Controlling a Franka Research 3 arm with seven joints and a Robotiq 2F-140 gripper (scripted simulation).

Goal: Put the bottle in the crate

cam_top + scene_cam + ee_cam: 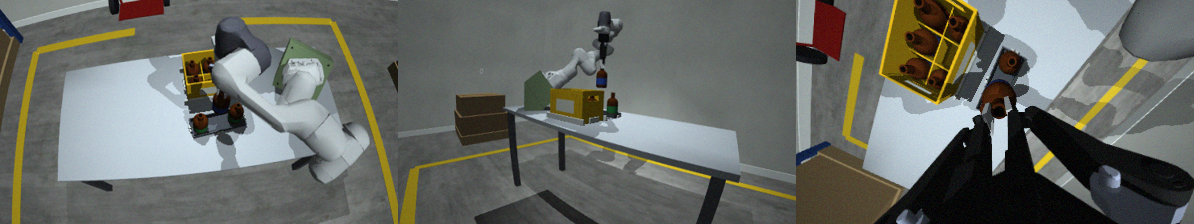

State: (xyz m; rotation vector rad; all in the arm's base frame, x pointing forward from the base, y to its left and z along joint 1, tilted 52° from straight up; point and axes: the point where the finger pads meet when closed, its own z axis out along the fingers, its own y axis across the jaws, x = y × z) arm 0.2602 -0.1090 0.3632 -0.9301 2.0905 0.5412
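Note:
My gripper (pixel 999 107) is shut on the neck of a brown bottle with a blue label (pixel 997 99). It holds the bottle upright, well above the table, as the exterior view shows (pixel 602 78). The bottle hangs over the middle of the dark tray's crate side, just beside the yellow crate (pixel 197 72). Two brown bottles with green labels (pixel 200 122) (pixel 236 113) stand on the tray. In the wrist view the crate (pixel 932 45) holds several brown bottles. One middle slot on the tray side (pixel 948 50) looks empty.
A green panel (pixel 302 66) stands at the arm's base behind the crate. Stacked cardboard boxes (pixel 480 117) stand on the floor beyond the table's end. A red cart (pixel 138 7) is on the floor past the yellow floor line.

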